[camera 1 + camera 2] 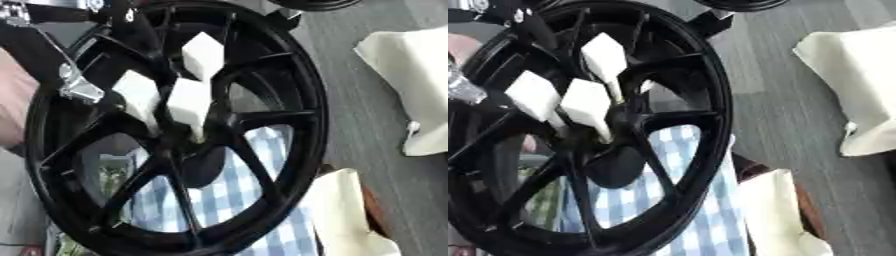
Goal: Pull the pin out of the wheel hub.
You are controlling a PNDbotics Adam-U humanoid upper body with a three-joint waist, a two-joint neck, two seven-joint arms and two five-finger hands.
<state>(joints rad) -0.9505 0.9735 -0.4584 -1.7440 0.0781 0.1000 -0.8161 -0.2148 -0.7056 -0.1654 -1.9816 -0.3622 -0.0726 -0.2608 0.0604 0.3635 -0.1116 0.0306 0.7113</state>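
Black wheel (262,65) filling the frame, three white pins (189,102) in its hub at centre, checked cloth (236,200) behind, robot hand at upper left (74,82), finger state impossible to tell

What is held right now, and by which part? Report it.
Cannot be told. The left hand reaches over the wheel beside the white pins, but its dark parts blend into the spokes.

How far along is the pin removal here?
Nothing looks done: three white pins sit in the centre of the black wheel hub. In hand: dark, silver-jointed robot parts reach in at upper left; a grip on any pin cannot be made out. The pull itself remains.
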